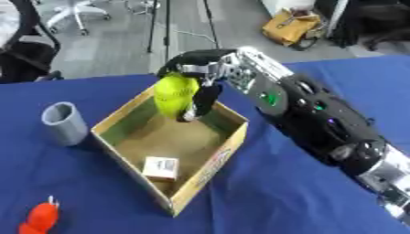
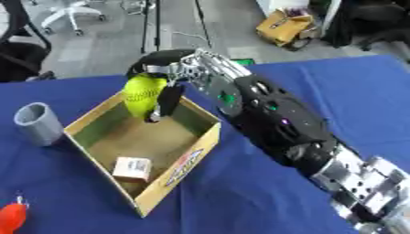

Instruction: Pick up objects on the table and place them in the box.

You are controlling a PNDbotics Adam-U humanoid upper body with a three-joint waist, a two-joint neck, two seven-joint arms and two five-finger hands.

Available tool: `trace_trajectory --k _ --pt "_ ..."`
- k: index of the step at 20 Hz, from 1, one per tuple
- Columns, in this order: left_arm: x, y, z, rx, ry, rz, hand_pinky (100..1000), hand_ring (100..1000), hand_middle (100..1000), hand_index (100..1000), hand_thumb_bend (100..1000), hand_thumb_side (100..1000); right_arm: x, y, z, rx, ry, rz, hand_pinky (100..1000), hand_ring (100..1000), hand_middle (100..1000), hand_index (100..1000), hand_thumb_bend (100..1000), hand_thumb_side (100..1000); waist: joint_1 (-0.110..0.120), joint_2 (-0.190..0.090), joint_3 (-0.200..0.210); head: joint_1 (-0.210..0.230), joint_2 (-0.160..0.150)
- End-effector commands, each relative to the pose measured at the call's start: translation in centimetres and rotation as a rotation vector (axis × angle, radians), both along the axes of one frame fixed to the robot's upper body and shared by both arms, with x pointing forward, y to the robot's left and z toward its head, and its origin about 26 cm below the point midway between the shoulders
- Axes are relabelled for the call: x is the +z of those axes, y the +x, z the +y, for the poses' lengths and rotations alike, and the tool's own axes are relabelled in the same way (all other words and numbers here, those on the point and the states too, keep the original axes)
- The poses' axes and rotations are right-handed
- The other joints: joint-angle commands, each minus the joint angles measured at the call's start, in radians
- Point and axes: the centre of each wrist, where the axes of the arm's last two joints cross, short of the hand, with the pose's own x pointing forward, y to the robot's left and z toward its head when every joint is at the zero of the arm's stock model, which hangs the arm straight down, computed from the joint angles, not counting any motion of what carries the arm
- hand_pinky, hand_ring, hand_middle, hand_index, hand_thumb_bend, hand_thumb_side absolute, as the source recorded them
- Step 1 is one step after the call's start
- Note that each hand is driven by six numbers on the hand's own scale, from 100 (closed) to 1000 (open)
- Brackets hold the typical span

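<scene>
Right hand [image 1: 200,75] reaches in from the lower right of the frame to upper centre, above the far corner of the box [image 1: 210,164]. Fingers and thumb are curled round a yellow-green ball [image 1: 175,93] with faint stitching; the ball hangs above the open box, clear of the floor as far as can be told. One dark finger [image 1: 202,103] extends down past the ball on its right side.

Box: open cardboard, set askew in the middle of the frame on the blue surface [image 1: 296,196]. A small white-and-tan carton [image 1: 161,167] lies on the box floor toward the near corner, well apart from the ball.

Left of the box, just beside its left wall, a grey cylindrical cup [image 1: 64,123] stands upright on the surface. At lower left, a red-orange object [image 1: 40,218] with a thin pale tip lies on the surface, partly cut by the frame edge; shape not clear.

Left hand shows in neither view.
</scene>
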Motion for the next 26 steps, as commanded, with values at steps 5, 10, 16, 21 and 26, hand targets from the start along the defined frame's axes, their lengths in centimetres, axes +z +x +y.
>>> trace_trajectory --k 5,10,16,21,26 --pt "0.9 -0.2 0.0 -0.003 0.010 -0.032 933 861 836 801 100 974 -0.2 0.2 0.0 0.022 -0.046 -0.056 463 578 412 607 240 277 0.003 -0.014 0.003 0.000 -0.016" --pt "0.9 -0.2 0.0 -0.003 0.009 -0.030 934 861 836 802 100 975 -0.8 0.4 -0.1 0.028 -0.050 -0.081 528 646 460 687 307 334 0.004 -0.014 0.002 0.002 -0.018" --pt "0.9 -0.2 0.0 -0.003 0.011 -0.029 934 860 835 801 100 975 -0.2 0.1 0.1 0.060 -0.097 -0.134 670 773 628 822 447 500 0.003 -0.015 -0.002 0.003 -0.015" --pt "0.9 -0.2 0.0 -0.002 0.012 -0.033 934 860 835 801 100 976 0.2 -0.1 0.2 0.064 -0.144 -0.166 774 829 721 878 468 548 0.002 -0.016 -0.006 0.005 -0.016" --pt "1.0 -0.2 0.0 -0.001 0.012 -0.034 935 860 835 802 100 975 0.6 -0.2 0.1 0.077 -0.162 -0.164 852 894 772 909 474 608 0.001 -0.016 -0.008 0.007 -0.018"
